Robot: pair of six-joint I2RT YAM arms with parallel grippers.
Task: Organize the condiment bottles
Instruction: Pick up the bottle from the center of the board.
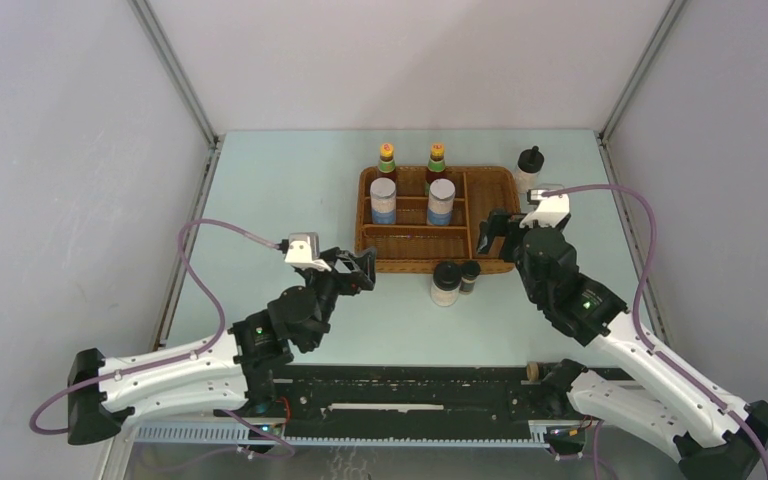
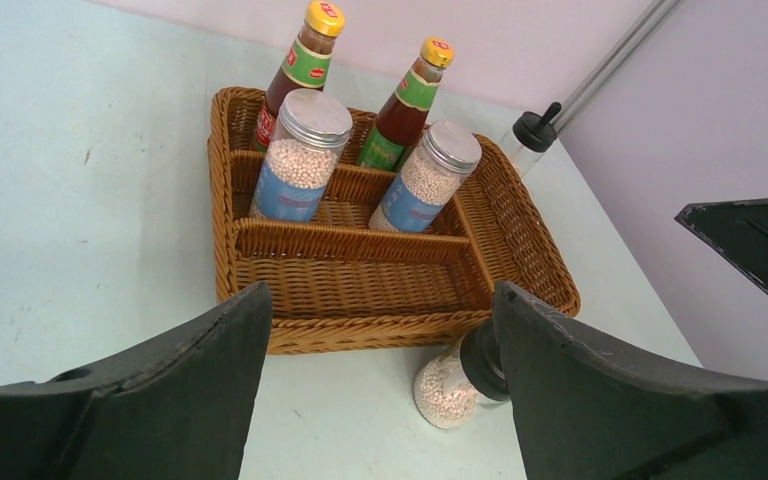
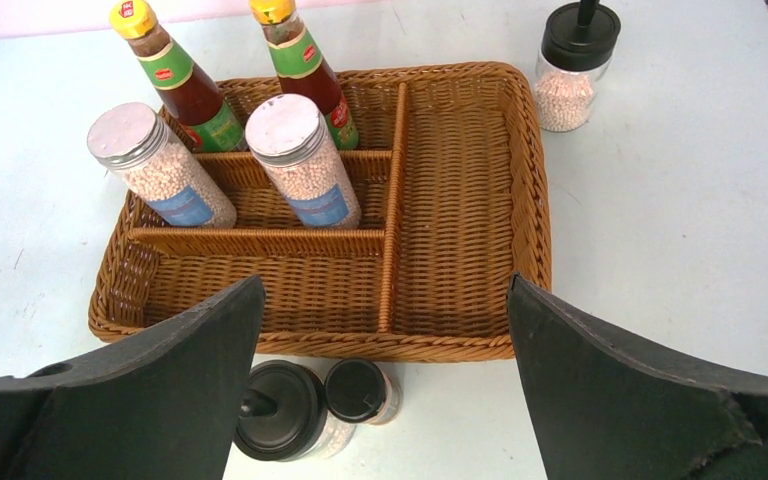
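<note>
Left gripper [image 1: 357, 270]: fingers spread with nothing between them, just off the near left corner of the wicker tray [image 3: 440, 345].
Right gripper [image 1: 492, 236]: fingers spread wide and empty, above the tray's near right part.
Inside the tray: two sauce bottles [image 3: 185, 90] stand in the far left row. Two shakers [image 3: 305, 160] stand upright in the row just in front of them.
Outside the tray: a black-capped bottle [image 3: 280, 410] and a tiny dark bottle [image 3: 360, 390] touch each other just in front of the near rim. A second black-capped bottle [image 3: 572, 65] stands beyond the far right corner.
Risk: the touching pair leaves no room for a finger between them, so closing on one would likely tip the other. A low approach could catch the tray's rim, drag the tray and topple the tall sauce bottles.
Writing: the sauce bottles have green labels with a red oval mark, and the shakers have blue labels. The words are too small to read.
</note>
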